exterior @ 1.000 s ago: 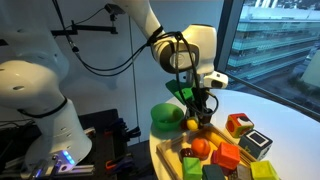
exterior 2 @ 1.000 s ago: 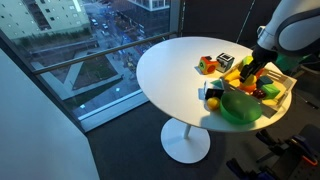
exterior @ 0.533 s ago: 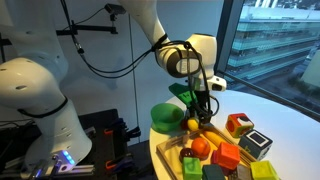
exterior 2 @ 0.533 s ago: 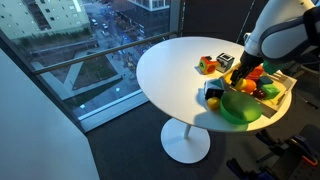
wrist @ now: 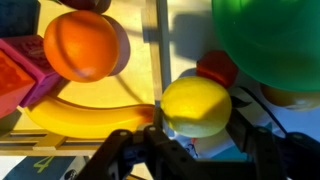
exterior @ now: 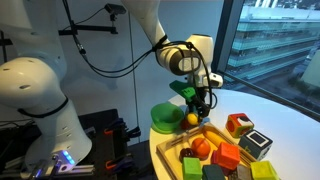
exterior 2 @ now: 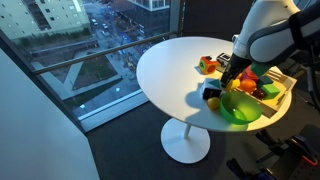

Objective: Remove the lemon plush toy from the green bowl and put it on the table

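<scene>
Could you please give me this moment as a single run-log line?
gripper: closed on lemon plush toy | lemon plush toy: outside green bowl, beside it, by wooden tray | contact: gripper with lemon plush toy

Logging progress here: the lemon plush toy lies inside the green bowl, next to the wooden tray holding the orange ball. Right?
Not inside: the wrist view shows the lemon plush toy outside the green bowl, beside it, next to the wooden tray holding the orange ball.
</scene>
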